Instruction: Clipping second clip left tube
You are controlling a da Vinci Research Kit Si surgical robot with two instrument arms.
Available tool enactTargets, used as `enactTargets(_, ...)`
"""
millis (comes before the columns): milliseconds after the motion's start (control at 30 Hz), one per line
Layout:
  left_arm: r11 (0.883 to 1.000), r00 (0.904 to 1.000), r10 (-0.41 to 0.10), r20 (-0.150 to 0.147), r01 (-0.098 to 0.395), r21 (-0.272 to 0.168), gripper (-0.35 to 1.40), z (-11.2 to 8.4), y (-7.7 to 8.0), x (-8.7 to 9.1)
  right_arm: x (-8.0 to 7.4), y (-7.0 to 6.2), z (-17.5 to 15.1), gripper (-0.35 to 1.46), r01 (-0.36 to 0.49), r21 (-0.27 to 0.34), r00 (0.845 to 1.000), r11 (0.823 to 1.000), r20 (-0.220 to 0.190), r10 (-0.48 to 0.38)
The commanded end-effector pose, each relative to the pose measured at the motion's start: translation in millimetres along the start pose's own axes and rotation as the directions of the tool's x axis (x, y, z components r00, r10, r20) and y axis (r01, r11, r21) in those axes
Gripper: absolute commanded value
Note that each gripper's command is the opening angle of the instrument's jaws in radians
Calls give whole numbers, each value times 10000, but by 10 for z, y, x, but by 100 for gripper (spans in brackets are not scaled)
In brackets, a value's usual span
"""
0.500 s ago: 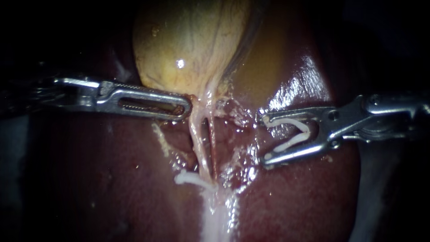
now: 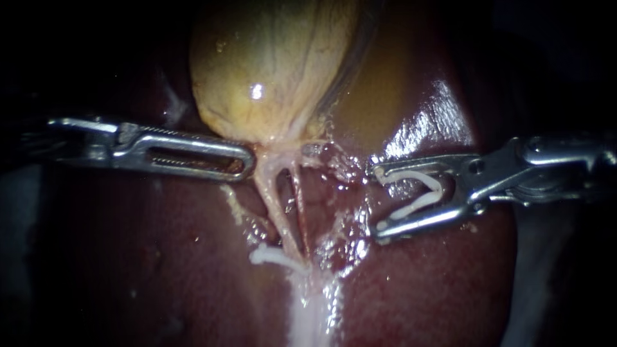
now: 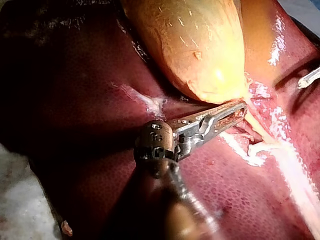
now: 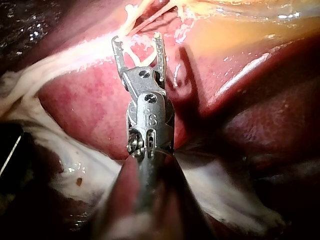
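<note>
Endoscope view: the left instrument (image 2: 246, 164) has its slotted jaws together, pinching the gallbladder neck (image 2: 265, 154) at their tip. The gallbladder (image 2: 270, 71) lies on the liver (image 2: 437, 283). Two tubes run down from the neck. The left tube (image 2: 274, 205) is pale, and the right tube (image 2: 299, 205) is thinner and redder. A placed clip (image 2: 267, 256) crosses the lower end of the left tube. The right instrument (image 2: 378, 200) stands well to the right of both tubes. Its jaws are spread and hold a loaded clip (image 2: 421, 193), a white V with one leg against each jaw. Only this view shows both tubes apart and tells which is the left one.

Left wrist view: the left instrument (image 3: 241, 106) is seen from behind, jaws together, with its tip right under the gallbladder (image 3: 200, 50). The placed clip (image 3: 255, 152) lies just ahead of the jaws. One jaw tip of the right instrument (image 3: 310, 77) shows beyond.

Right wrist view: the right instrument (image 4: 136, 39) shows the gap between its jaws plainly, with the loaded clip (image 4: 137, 56) seated inside. Pale strands lie ahead of it, but I cannot tell which is the left tube.

Half a second ago the left jaws lay nearer the tubes. They have drawn leftward, pulling the neck and the tubes' upper ends with them. The right instrument has barely shifted.

Count: two instruments, two tubes, two clips, one gallbladder, one liver.
</note>
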Motion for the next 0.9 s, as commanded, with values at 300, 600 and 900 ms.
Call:
enactTargets(300, 10000, 10000, -32, 32, 32, -54, -35, -7, 6, 4, 1, -1, 3, 49, -8, -19, 10000, 10000, -2, 8)
enactTargets(600, 10000, 10000, -48, 20, 48, -42, -35, -5, 8, 6, -1, -3, 30, 50, 32, -133, 10000, 9999, -8, -32)
enactTargets(900, 10000, 10000, -58, 4, 58, -24, -35, -1, 10, 8, -13, 2, 80, 50, 155, -168, 9999, 9997, 9, -155)
